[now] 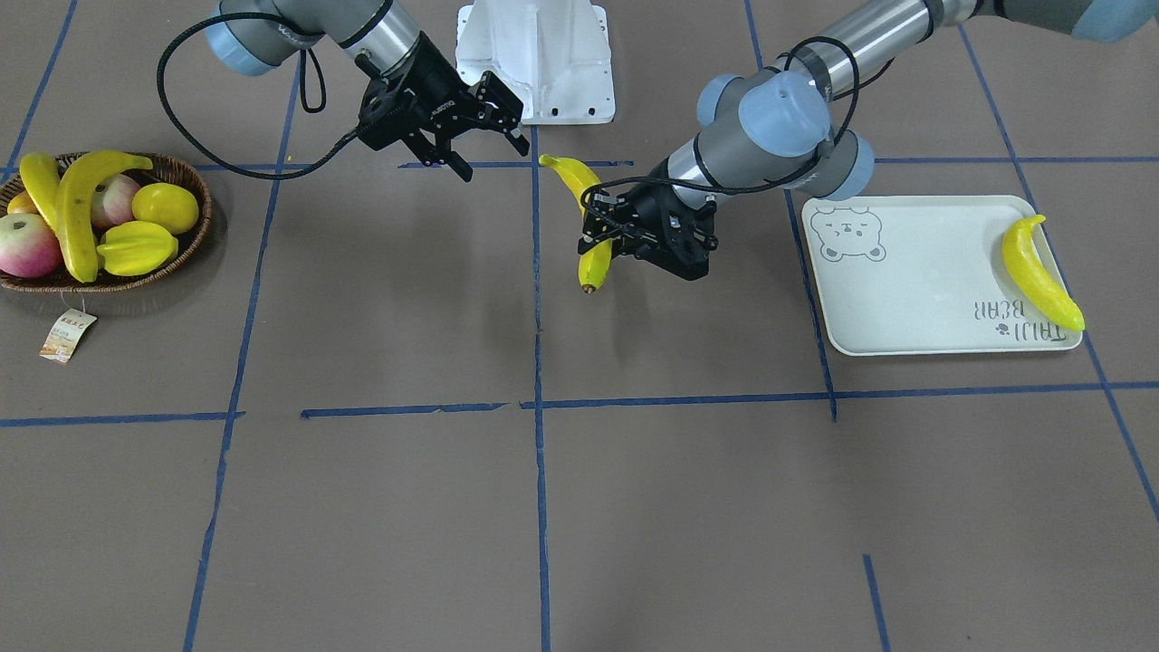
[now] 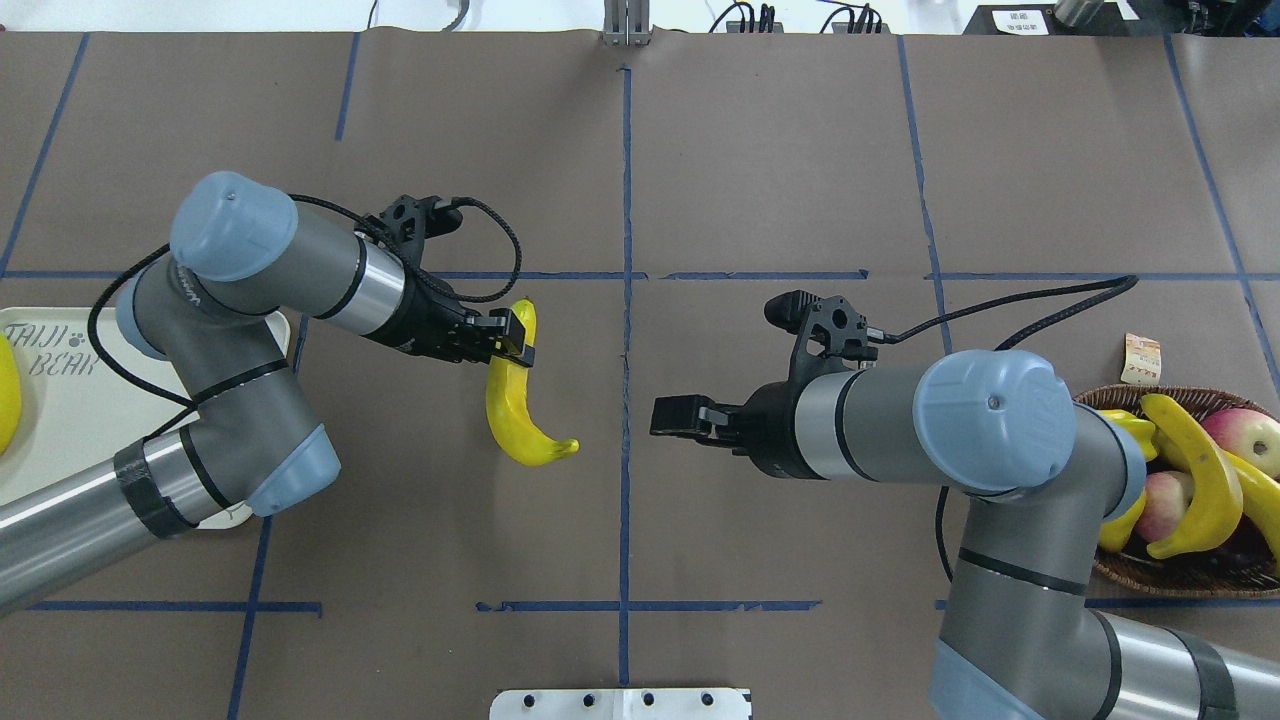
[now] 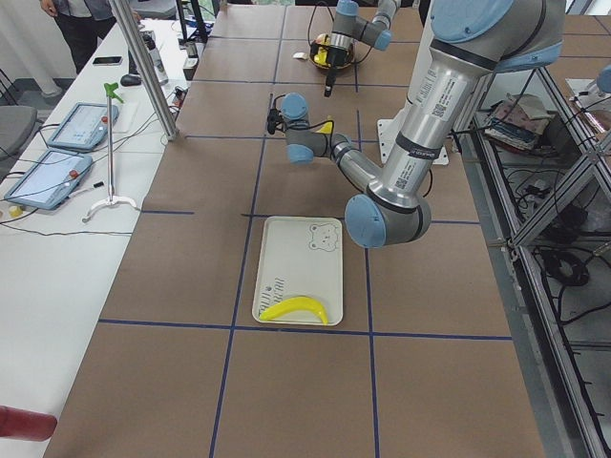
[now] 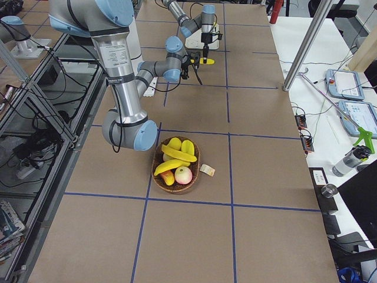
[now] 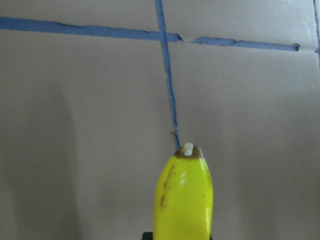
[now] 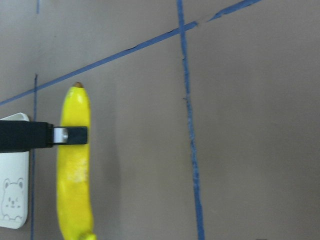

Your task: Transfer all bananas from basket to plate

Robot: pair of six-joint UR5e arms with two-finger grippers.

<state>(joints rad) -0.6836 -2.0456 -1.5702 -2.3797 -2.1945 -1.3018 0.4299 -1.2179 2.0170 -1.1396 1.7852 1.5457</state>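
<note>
Clamping a banana toward one end, the left gripper holds it above the table, short of the plate; the right gripper is spread, empty. Probably light, stiff and slick, so a centred pinch would swing less.

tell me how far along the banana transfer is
Done: one banana lies on the plate. In hand: the left end effector holds a second banana over mid-table; the right end effector is open, empty. Left: two bananas in the basket.
</note>
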